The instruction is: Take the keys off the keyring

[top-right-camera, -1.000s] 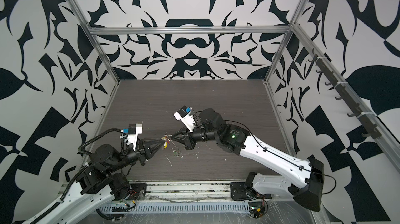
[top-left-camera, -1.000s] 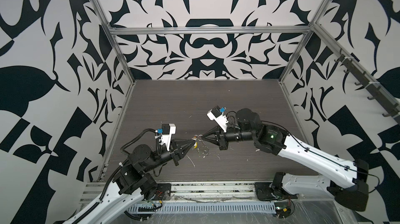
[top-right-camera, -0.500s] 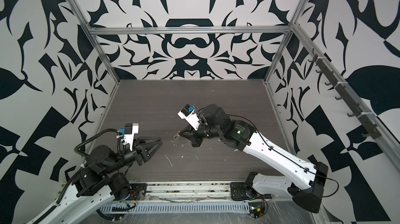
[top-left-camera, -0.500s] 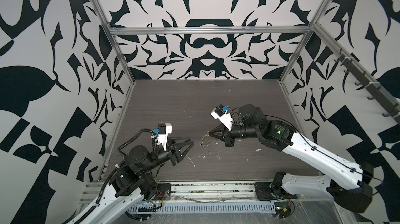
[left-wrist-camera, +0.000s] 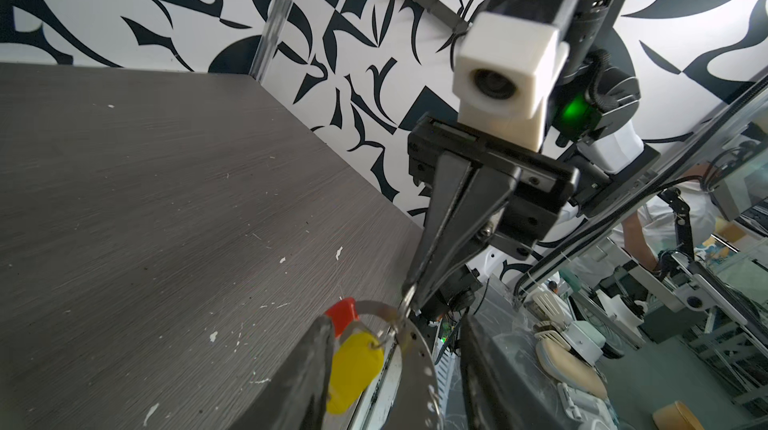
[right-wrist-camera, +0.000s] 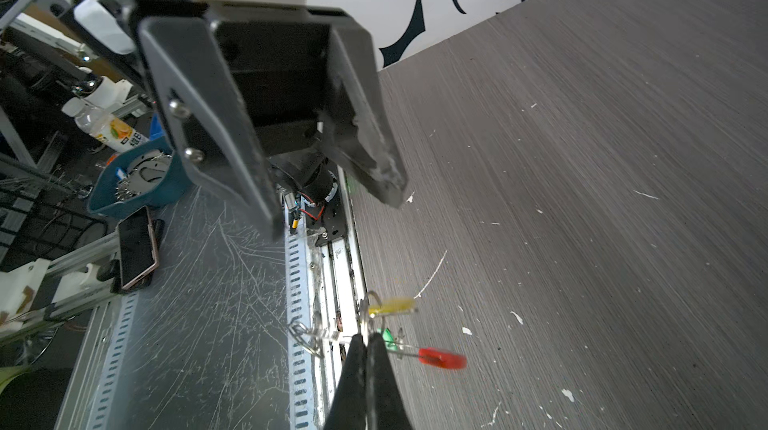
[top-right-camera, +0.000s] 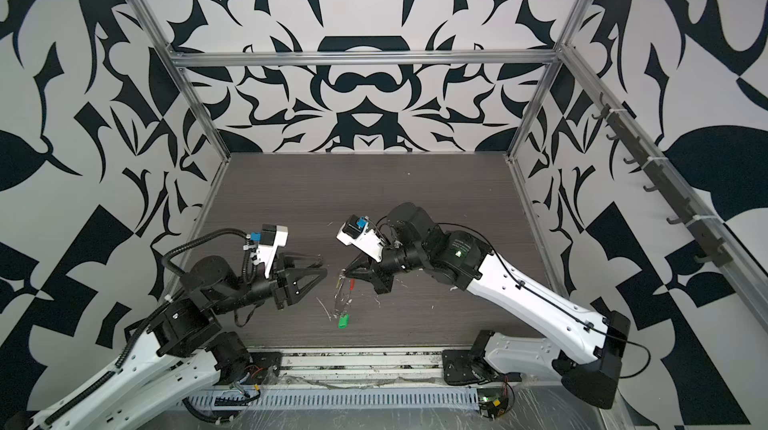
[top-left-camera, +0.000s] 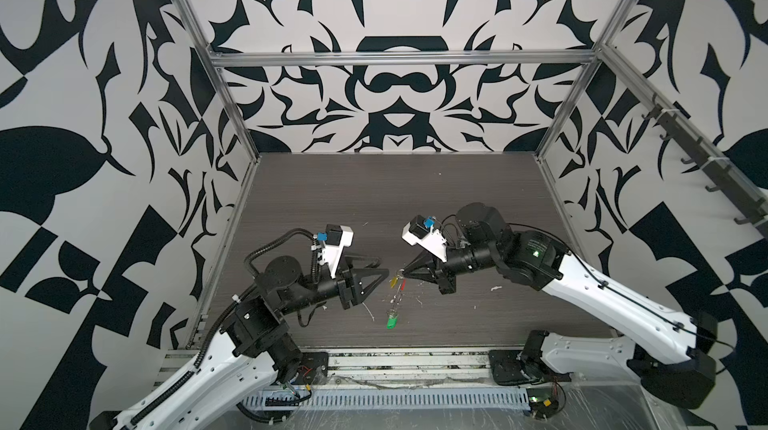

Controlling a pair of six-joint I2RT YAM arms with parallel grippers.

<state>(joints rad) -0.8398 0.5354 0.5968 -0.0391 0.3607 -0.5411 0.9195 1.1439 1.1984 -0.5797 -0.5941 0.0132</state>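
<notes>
Right end effector (right-wrist-camera: 365, 340) is pinched shut on the keyring (left-wrist-camera: 376, 306) wire, I'd guess so the loop hangs free for the other arm. Just below its tips are the yellow tag (left-wrist-camera: 353, 370) and red sleeve (left-wrist-camera: 343, 313), and the green tag (top-left-camera: 390, 321) dangles lowest. Left end effector (top-left-camera: 383, 267) gapes empty, one finger just beside the yellow tag. The sleeve crowds that tag, and the scuffed worktop (top-left-camera: 374, 199) lies beneath.

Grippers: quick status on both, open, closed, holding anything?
left gripper: open, nothing gripped.
right gripper: shut on the keyring, which hangs from its tips above the table.
</notes>
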